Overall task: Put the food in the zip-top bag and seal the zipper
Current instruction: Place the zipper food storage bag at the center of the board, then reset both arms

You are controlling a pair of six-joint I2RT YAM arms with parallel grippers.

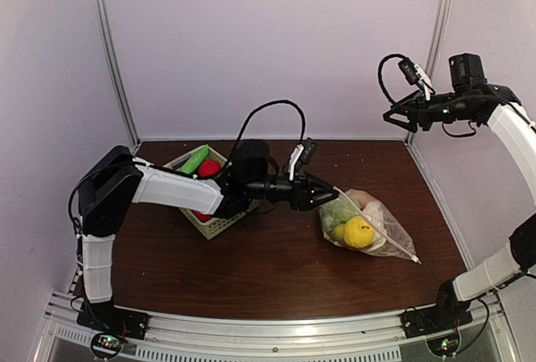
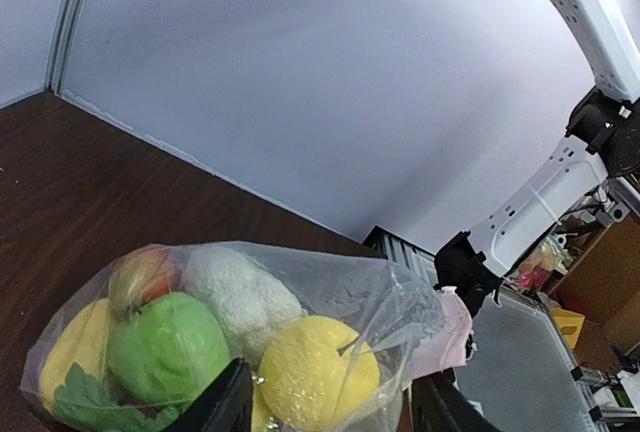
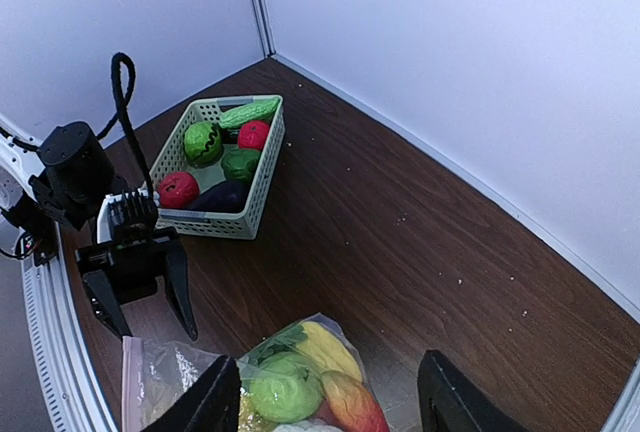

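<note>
Clear crinkly plastic: the bag (image 1: 392,240), which I am logging as standing up on the desk (image 1: 251,270), right of centre.

- Contents: the food (image 1: 356,228), bunching at the far-left end. I am counting a yellow pepper, a round green piece, white cauliflower and a red-orange piece.
- Zipper (image 3: 133,382): a pale pink strip running diagonally over the bag, from the left tool's fingertips to the near-right corner. I cannot tell whether it is pressed closed.
- Long axis: running diagonally from far-left to near-right.
- Left tool (image 1: 327,193): released, fingers spreading wide, hovering just beside the food end and pointing along that axis. The zipper starts right at its fingertips.
- Right tool (image 1: 394,116): released too, hanging high by the far-right post, well apart from the bag. I am judging the left arm the nearer one.
- Basket (image 1: 216,226): pale green lattice, left of the bag, holding more red and green pieces.
</note>
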